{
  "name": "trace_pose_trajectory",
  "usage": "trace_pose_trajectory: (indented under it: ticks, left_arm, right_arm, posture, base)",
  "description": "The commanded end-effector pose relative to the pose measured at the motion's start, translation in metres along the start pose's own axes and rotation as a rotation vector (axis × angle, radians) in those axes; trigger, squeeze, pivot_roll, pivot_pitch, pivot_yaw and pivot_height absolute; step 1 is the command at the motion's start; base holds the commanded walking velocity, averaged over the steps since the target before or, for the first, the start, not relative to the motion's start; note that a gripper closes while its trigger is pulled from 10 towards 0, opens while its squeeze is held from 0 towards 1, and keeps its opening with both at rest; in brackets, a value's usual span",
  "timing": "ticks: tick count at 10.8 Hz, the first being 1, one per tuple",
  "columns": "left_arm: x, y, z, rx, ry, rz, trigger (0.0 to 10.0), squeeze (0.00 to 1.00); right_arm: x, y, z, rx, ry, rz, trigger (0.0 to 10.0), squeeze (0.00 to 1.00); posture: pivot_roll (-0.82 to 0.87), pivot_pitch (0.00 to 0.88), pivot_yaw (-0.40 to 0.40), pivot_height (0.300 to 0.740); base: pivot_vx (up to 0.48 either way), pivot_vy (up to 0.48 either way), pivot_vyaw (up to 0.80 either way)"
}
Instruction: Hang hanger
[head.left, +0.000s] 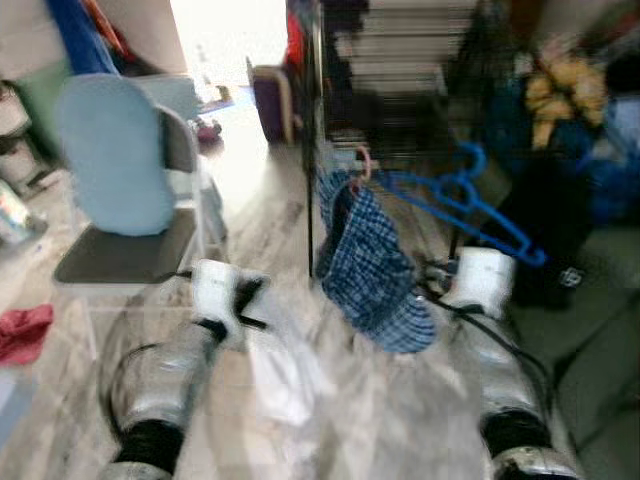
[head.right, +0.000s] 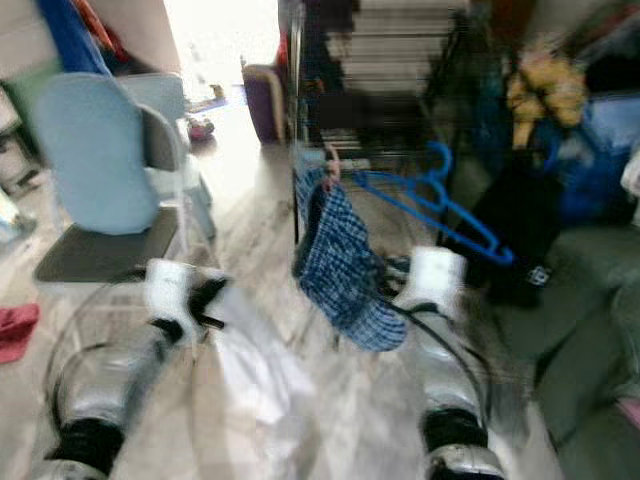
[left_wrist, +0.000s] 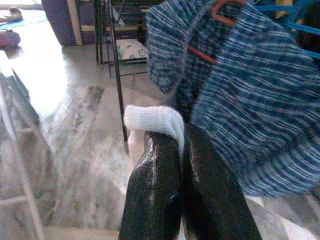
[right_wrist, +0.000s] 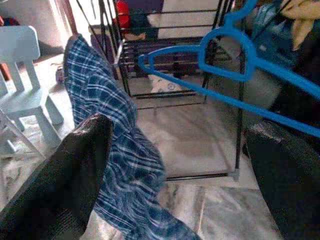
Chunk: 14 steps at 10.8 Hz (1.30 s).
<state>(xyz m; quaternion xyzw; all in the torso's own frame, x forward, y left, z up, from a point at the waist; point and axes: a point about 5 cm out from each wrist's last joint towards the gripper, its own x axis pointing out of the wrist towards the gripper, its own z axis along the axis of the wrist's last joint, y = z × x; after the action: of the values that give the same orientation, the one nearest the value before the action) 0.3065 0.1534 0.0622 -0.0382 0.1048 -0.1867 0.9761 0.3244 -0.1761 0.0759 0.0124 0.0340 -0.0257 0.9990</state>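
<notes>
We take the black drying rack (head.left: 318, 140) as our landmark. On its near rail hangs a blue plaid garment (head.left: 375, 270), carried on an orange hanger (left_wrist: 222, 12) whose hook we make out at the rail; beside it, on the same rail, a bare blue hanger (head.left: 470, 205) sits tilted, its lower bar slanting away from the rack toward our right arm. We judge this blue hanger to be the task's thing: thin moulded plastic, bright blue, with an open curved hook and an empty triangular body. Whether its hook is fully seated on the rail or merely resting there we cannot tell through the blur. Our right claw (right_wrist: 175, 170) stands wide open and empty in front of the rack, just below the blue hanger and beside the plaid garment, which reads to us as the hanger being left to the rack. Our left claw (left_wrist: 182, 165) is pressed closed on a white cloth (left_wrist: 155, 119), held low in front of the rack and near the plaid garment, probably kept out of the way. A pale blue chair (head.left: 120, 170) stands well to the left of the rack on the marbled floor (head.left: 250, 230).
</notes>
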Motion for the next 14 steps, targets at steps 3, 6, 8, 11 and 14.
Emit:
trace_pose_trajectory:
  ticks: [3, 6, 8, 11, 14]
  left_arm:
    - [0.007, -0.010, 0.007, 0.037, -0.013, -0.028, 10.0, 0.00]
    - [0.006, -0.007, 0.004, 0.033, 0.005, -0.010, 10.0, 0.00]
    - [0.006, -0.008, 0.003, 0.032, 0.014, -0.012, 10.0, 0.00]
    - [0.006, -0.008, 0.003, 0.024, 0.008, -0.006, 10.0, 0.00]
    - [0.007, -0.009, 0.003, 0.030, 0.018, -0.011, 10.0, 0.00]
  right_arm:
    - [0.001, -0.009, -0.001, 0.005, 0.013, -0.022, 10.0, 0.00]
    - [0.001, -0.009, -0.001, -0.038, 0.014, 0.001, 10.0, 0.00]
    - [0.001, -0.006, -0.001, -0.058, 0.015, 0.029, 10.0, 0.00]
    - [0.002, -0.012, 0.002, -0.087, -0.001, 0.009, 10.0, 0.00]
    - [-0.004, -0.022, -0.002, -0.096, 0.018, 0.001, 10.0, 0.00]
  posture:
    - [-0.10, 0.000, 0.024, 0.740]
    - [-0.10, 0.000, 0.025, 0.740]
    - [-0.10, 0.000, 0.024, 0.740]
    - [-0.10, 0.000, 0.022, 0.740]
    - [-0.11, 0.000, 0.030, 0.740]
  base:
    - [0.464, 0.000, 0.00]
    - [0.468, 0.000, 0.00]
    - [0.467, 0.000, 0.00]
    - [0.000, 0.000, 0.00]
    - [0.000, 0.000, 0.00]
